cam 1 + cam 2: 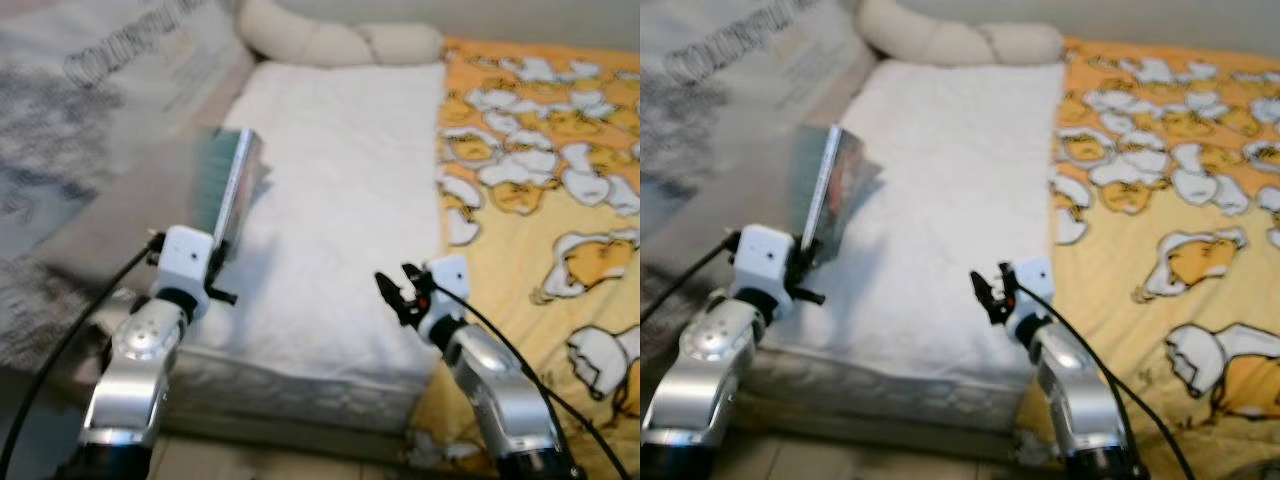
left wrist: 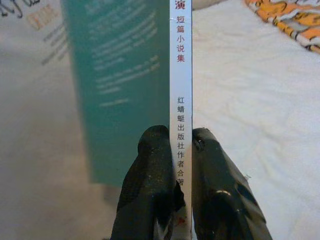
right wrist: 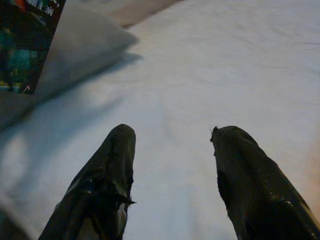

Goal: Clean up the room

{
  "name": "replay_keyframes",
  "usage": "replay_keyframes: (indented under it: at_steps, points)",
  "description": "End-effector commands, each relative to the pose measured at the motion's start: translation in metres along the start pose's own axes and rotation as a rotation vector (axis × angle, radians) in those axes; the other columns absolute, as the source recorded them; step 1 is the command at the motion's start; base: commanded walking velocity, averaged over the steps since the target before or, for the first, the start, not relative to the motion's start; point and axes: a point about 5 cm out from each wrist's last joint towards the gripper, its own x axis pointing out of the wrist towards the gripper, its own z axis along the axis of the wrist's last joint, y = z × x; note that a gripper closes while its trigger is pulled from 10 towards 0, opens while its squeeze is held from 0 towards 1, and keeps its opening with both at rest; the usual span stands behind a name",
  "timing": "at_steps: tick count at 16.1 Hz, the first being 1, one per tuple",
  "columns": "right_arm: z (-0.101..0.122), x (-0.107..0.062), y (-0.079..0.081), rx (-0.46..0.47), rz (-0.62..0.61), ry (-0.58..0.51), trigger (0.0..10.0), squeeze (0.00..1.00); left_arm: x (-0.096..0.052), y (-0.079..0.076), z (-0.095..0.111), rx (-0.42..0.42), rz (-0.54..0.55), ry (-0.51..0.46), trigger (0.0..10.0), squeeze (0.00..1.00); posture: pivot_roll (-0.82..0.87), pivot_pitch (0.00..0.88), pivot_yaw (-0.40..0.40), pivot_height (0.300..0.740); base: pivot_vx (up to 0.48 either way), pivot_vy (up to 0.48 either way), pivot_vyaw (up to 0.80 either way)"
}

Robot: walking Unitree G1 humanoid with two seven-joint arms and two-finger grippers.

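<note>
A white quilted mattress (image 1: 340, 190) lies beside a yellow patterned bedspread (image 1: 560, 200). Nearest, the right gripper (image 3: 172, 150) hovers spread and empty over it. The left gripper (image 2: 175, 150) pinches a thin teal-covered book (image 2: 125, 75) upright by its spine, above the mattress's left edge.

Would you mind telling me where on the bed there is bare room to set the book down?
The white blanket is bare from the left end effector, shut on the book, across to the yellow duck-print cover, and up to the cream pillow. The near right edge is tighter: the open right end effector hovers there.
</note>
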Motion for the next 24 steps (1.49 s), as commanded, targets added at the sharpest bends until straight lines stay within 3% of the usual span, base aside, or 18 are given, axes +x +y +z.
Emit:
replay_keyframes:
  at_steps: [1, 10, 16, 18, 22, 24]
  points:
    - [0.006, 0.001, -0.001, -0.002, -0.006, -0.017, 10.0, 0.0, 0.002, -0.005, 0.011, 0.016, -0.032, -0.05, 10.0, 0.0, -0.02, 0.0, 0.035, 0.74, 0.356, 0.0, 0.0]
    - [0.007, 0.0, -0.003, -0.006, -0.013, -0.014, 10.0, 0.0, 0.005, -0.008, 0.011, 0.009, -0.064, -0.05, 10.0, 0.0, -0.03, 0.0, 0.043, 0.74, 0.352, 0.0, 0.0]
    - [0.014, -0.006, -0.009, -0.047, 0.038, 0.019, 10.0, 0.0, 0.017, -0.013, 0.017, -0.067, -0.204, -0.042, 10.0, 0.0, -0.04, 0.0, 0.051, 0.74, 0.056, 0.0, 0.0]
    - [0.028, -0.016, -0.021, -0.062, 0.123, 0.043, 10.0, 0.0, 0.03, -0.015, 0.024, -0.227, -0.349, 0.009, 10.0, 0.0, -0.05, 0.0, 0.052, 0.74, 0.0, 0.0, 0.0]
    - [0.042, -0.027, -0.024, -0.067, 0.24, 0.07, 10.0, 0.0, 0.046, -0.025, 0.03, -0.336, -0.506, 0.075, 10.0, 0.0, -0.07, 0.0, 0.05, 0.74, 0.0, 0.0, 0.0]
    - [0.047, -0.037, -0.024, -0.079, 0.332, 0.122, 10.0, 0.0, 0.059, -0.031, 0.036, -0.485, -0.581, 0.124, 10.0, 0.0, -0.08, 0.0, 0.049, 0.74, 0.0, 0.0, 0.0]
